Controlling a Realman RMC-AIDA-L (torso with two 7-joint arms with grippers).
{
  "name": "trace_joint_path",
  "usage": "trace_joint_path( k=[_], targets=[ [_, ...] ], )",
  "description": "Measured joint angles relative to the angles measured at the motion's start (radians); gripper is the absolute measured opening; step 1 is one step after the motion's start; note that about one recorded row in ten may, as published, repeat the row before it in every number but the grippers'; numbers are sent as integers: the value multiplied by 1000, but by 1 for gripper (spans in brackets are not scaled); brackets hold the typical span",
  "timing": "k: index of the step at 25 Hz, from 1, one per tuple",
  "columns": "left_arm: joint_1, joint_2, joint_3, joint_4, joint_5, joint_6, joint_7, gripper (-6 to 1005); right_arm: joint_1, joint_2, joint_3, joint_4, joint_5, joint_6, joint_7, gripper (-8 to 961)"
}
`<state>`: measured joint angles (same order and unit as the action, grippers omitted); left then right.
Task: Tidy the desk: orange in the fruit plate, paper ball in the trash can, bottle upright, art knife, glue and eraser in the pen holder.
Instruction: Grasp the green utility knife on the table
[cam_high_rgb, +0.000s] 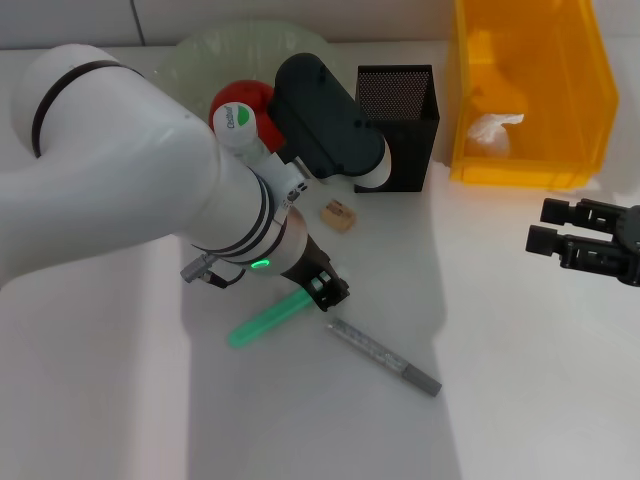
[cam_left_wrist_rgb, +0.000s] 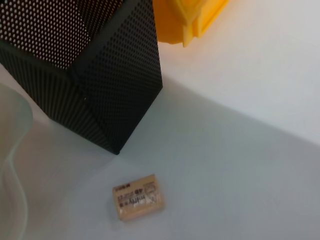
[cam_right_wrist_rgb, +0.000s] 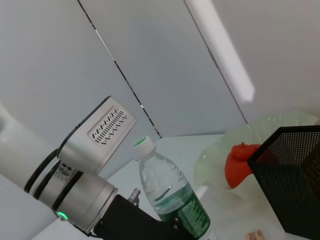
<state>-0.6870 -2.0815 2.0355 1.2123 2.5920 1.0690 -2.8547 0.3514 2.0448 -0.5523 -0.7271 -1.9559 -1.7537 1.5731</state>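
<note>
Head view: the left gripper hangs low over the worktop, jaw state unclear, with the eraser just beyond it before the pen holder. The right gripper waits well aside, jaws parted and empty.

Left wrist view: the eraser lies flat, long axis slanting past the holder's corner.

Right wrist view: the bottle stands upright, cap up; the orange sits in the fruit plate.
</note>
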Motion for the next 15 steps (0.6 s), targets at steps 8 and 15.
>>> trace_joint_path(
  k=[8, 15],
  targets=[
    [-2, 0, 2, -2, -5, 0, 0, 313, 2, 0, -2, 0, 0, 13, 0, 738],
    [-2, 0, 14, -4, -20, 3, 0, 277, 3, 0, -3, 0, 0, 13, 0, 738]
  ],
)
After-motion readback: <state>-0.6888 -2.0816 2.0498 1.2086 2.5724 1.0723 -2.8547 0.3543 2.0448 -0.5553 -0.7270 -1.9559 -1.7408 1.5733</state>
